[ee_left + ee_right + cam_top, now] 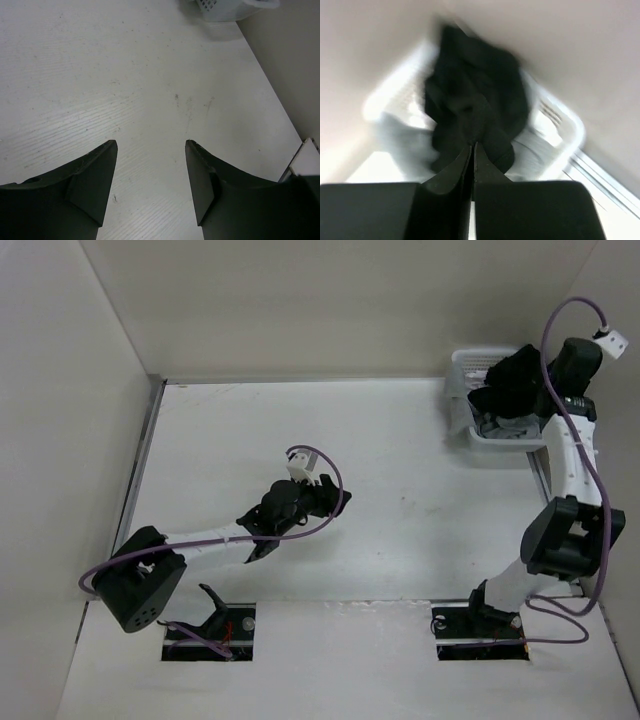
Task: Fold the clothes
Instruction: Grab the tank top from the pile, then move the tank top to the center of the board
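Top external view: white table [400,450], walls at 9, 12 and 3 o'clock, both arm bases at 6 o'clock edge.
T-shirt [512,380]: black, bunched into a lump, at 2 o'clock corner of table. Heaped over basket, upper part raised above rim, lower part down inside.
Basket [460,365]: white, slotted sides, tucked into 2 o'clock corner, close to the right wall. Visible in left wrist view too, far off at 1 o'clock.
Grey cloth [503,428]: pale, lying in basket under T-shirt, showing on the 6 o'clock side.
Right gripper [473,146]: clenched, fingers pressed together with only a thin slit between. Black fabric of T-shirt pinched at tips, rest of it hanging in loose folds beyond. Right wrist view blurred, so can't tell which part of the shirt.
Right arm [565,470]: runs from base at 5 o'clock up along right edge to basket.
Left gripper [151,144]: released, fingers spread wide, nothing between them, bare table underneath. Near middle of table, aimed toward 2 o'clock, well apart from T-shirt and basket.
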`<state>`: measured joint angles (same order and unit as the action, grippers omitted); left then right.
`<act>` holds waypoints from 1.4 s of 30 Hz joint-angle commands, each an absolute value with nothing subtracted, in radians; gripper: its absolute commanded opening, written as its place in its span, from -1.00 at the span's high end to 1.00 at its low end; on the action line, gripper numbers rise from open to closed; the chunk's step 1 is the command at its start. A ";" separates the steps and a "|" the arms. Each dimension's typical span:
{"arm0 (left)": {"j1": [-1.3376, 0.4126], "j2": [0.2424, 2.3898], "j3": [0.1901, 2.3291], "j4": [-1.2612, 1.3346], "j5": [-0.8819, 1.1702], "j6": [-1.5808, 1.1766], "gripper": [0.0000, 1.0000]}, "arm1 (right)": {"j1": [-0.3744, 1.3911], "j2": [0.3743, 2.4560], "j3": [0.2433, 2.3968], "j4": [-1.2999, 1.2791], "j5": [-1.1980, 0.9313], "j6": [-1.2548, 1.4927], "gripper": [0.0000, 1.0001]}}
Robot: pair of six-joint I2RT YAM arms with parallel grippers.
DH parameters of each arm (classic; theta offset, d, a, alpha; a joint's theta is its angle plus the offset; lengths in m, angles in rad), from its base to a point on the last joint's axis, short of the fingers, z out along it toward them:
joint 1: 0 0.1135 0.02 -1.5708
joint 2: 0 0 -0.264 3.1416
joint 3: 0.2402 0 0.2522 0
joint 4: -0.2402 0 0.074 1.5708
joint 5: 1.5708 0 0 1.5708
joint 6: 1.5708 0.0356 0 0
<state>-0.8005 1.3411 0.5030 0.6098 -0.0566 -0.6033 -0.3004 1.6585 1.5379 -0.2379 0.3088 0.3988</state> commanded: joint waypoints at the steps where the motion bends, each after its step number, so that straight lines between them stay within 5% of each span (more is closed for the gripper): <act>1: -0.797 1.338 0.489 0.680 -0.037 -0.615 -0.11 | -0.239 1.505 1.641 -0.133 0.325 0.388 0.94; 8: -0.751 1.293 0.480 0.664 -0.055 -0.629 -0.09 | 0.019 1.278 1.721 -0.086 0.305 0.377 0.97; 16: -0.641 1.137 0.466 0.571 -0.063 -0.707 -0.07 | 0.543 1.174 1.925 -0.032 0.366 0.177 0.96; 22: -0.490 0.939 0.433 0.411 -0.052 -0.768 -0.07 | 0.826 1.132 1.785 0.009 0.498 0.063 0.94; 31: -0.236 0.738 0.339 0.252 -0.043 -0.856 -0.07 | 0.678 1.260 1.286 0.156 0.321 0.464 0.93; 34: -0.238 0.823 0.356 0.267 -0.037 -0.848 -0.05 | 0.587 1.534 1.366 0.224 0.204 0.549 0.94; 37: -0.278 0.914 0.386 0.282 -0.037 -0.824 -0.02 | 0.490 1.825 1.695 0.120 0.164 0.584 0.94; 40: -0.338 0.972 0.417 0.265 -0.040 -0.784 0.01 | 0.427 2.014 2.050 -0.088 0.146 0.607 0.45; 42: -0.390 0.991 0.425 0.256 -0.054 -0.758 0.04 | 0.416 2.005 2.069 -0.143 0.143 0.611 0.07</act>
<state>-0.3389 0.9859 0.3637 0.2359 -0.0532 -0.8078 0.4484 2.1124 1.9236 -0.0818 0.1745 0.5575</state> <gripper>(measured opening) 0.488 0.431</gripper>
